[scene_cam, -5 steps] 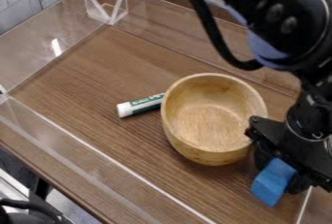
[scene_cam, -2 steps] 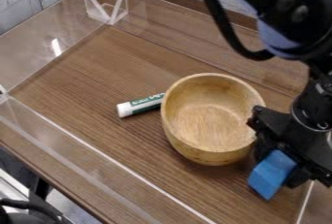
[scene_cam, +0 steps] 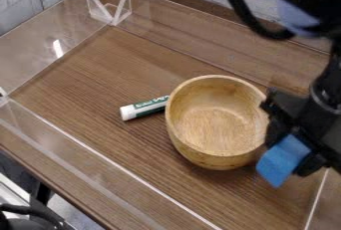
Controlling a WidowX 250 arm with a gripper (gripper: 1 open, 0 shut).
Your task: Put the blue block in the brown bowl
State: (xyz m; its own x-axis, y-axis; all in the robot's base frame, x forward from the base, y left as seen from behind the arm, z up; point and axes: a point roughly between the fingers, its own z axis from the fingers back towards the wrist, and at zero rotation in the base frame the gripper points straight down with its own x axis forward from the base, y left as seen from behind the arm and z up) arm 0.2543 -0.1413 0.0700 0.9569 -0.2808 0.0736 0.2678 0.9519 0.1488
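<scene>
The blue block [scene_cam: 284, 164] hangs just off the wooden table at the lower right, gripped from above by my gripper [scene_cam: 292, 150], which is shut on it. The black fingers cover the block's top. The brown bowl [scene_cam: 218, 119] sits right beside it to the left, round and light wood with a thick rim, and nothing lies inside. The block's lower left corner stands close to the bowl's right rim, above table level.
A white-and-green tube [scene_cam: 144, 107] lies on the table just left of the bowl. Clear plastic walls [scene_cam: 40, 50] fence the table on the left, back and front. A clear folded stand [scene_cam: 107, 5] sits at the back left corner.
My gripper has risen with the blue block, lifting it off the table and carrying it slightly up the picture. Bowl and tube have stayed put.
</scene>
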